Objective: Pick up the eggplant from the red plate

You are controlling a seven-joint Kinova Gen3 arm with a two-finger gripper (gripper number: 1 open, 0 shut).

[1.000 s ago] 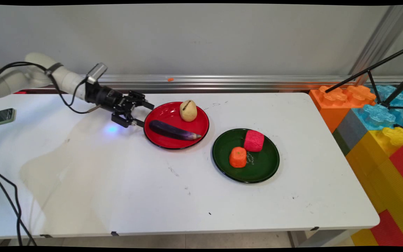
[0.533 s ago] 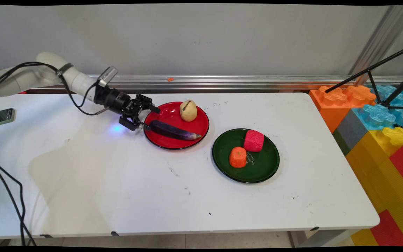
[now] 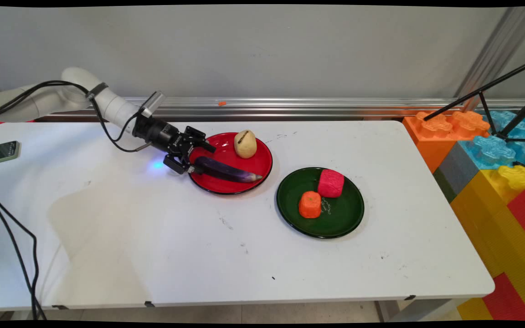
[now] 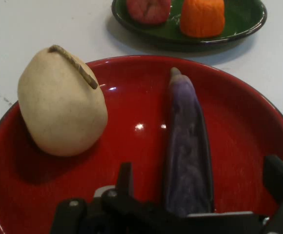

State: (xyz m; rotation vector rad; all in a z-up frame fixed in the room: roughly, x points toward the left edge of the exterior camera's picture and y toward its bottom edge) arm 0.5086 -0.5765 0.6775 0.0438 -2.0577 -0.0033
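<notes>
White table (image 3: 244, 255): hand (image 3: 201, 159) low, spread astride eggplant (image 4: 188, 161).

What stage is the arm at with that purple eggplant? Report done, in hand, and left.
Done: the end effector is low over the red plate's left side. In hand: its open fingers straddle the eggplant's thick end, not closed on it. Left: no grip yet; the eggplant lies flat on the plate beside the beige pear. The green plate holds an orange piece and a pink piece.

No legible text, label, number — nothing readable anywhere.
</notes>
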